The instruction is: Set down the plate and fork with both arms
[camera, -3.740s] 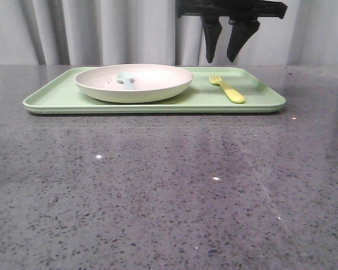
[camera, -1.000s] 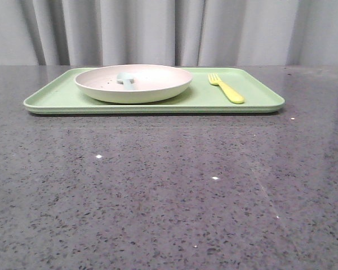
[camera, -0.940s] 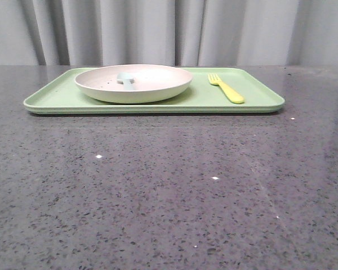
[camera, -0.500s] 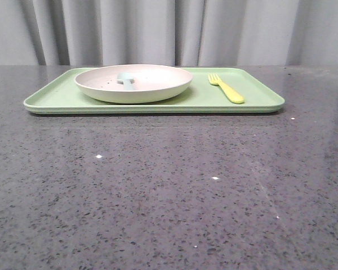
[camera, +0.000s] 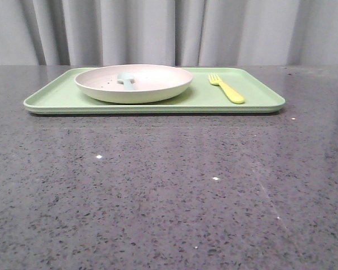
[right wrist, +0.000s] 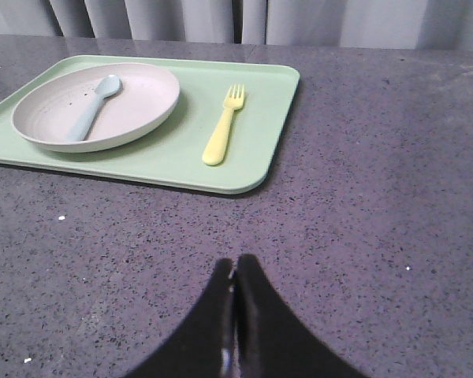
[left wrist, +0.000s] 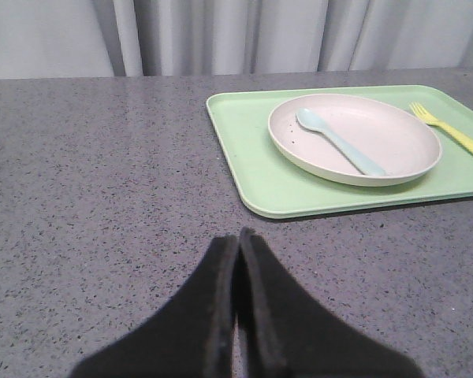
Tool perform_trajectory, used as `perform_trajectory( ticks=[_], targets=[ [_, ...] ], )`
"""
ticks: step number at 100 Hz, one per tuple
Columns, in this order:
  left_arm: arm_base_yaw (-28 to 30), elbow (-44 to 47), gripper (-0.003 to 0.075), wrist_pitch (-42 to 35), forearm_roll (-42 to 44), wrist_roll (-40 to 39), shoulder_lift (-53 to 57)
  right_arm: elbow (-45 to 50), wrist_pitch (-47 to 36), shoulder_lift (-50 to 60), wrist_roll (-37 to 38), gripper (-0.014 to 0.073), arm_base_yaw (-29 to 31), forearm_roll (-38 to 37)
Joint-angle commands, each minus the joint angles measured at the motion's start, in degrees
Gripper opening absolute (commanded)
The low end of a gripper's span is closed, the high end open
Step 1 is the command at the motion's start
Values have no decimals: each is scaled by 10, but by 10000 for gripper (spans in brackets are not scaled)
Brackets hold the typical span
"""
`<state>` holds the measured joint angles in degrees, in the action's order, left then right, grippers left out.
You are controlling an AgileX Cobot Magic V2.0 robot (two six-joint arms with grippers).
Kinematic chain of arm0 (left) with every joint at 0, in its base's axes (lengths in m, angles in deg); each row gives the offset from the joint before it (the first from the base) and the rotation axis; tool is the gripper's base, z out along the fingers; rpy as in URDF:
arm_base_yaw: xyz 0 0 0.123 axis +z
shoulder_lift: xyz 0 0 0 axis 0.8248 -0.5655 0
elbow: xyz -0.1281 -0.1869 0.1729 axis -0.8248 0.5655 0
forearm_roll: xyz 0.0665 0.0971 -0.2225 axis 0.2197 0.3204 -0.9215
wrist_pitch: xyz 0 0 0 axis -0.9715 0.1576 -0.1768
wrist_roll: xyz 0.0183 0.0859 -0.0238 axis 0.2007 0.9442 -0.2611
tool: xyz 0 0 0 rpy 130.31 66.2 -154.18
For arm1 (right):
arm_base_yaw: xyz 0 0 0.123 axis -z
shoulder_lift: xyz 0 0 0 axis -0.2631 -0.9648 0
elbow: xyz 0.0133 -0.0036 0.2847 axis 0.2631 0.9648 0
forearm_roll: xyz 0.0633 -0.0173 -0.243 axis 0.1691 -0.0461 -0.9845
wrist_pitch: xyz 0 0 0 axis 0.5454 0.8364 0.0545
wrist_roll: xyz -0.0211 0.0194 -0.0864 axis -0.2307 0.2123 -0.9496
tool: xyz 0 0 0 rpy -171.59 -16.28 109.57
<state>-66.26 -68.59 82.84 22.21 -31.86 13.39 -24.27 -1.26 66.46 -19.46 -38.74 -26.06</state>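
since the earliest frame the dark gripper that hung above the tray's far right had gone from the front view, and nothing on the tray had shifted; from the front, the plate [camera: 133,82] sat on the left half of the light-green tray [camera: 259,104], the fork [camera: 227,89] lay flat on the right half, well apart from the plate, and a pale blue spoon [camera: 125,78] rested inside the plate; both pieces looked placed, so i judged the task done or nearly so, with only the arms' retreat left.

in the left wrist view the left gripper [left wrist: 238,236] showed its black fingers pressed together, holding nothing, over bare speckled grey stone table [left wrist: 102,173], near the tray's corner; the plate was round, shallow, plain pale pinkish-white with a raised rim, matte like moulded plastic.

in the right wrist view the right gripper [right wrist: 235,268] was likewise closed and empty, near the tray's edge; the fork was bright yellow, smooth, short-tined with a rounded handle, tines pointing away from the camera; the tray was rectangular with rounded corners and a low lip.
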Motion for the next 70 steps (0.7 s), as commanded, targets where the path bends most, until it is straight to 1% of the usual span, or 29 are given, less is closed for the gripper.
perform_trajectory(
  ticks=[1, 39, 49, 60, 70],
  targets=[
    [-3, -14, -20, -45, -2, -6, -5, -15, -45, -2, 0, -67, 2, -11],
    [-3, -6, -20, -53, -1, -6, -5, -15, -45, -2, 0, -67, 2, -11],
    [-3, -1, -20, -54, 30, -6, -4, -15, -45, -2, 0, -67, 2, -11],
    [14, 17, -20, -87, 30, -6, 8, -15, -45, -2, 0, -67, 2, -11],
    [40, 43, -20, -132, 30, -6, 25, -15, -45, -2, 0, -67, 2, -11]
  ],
)
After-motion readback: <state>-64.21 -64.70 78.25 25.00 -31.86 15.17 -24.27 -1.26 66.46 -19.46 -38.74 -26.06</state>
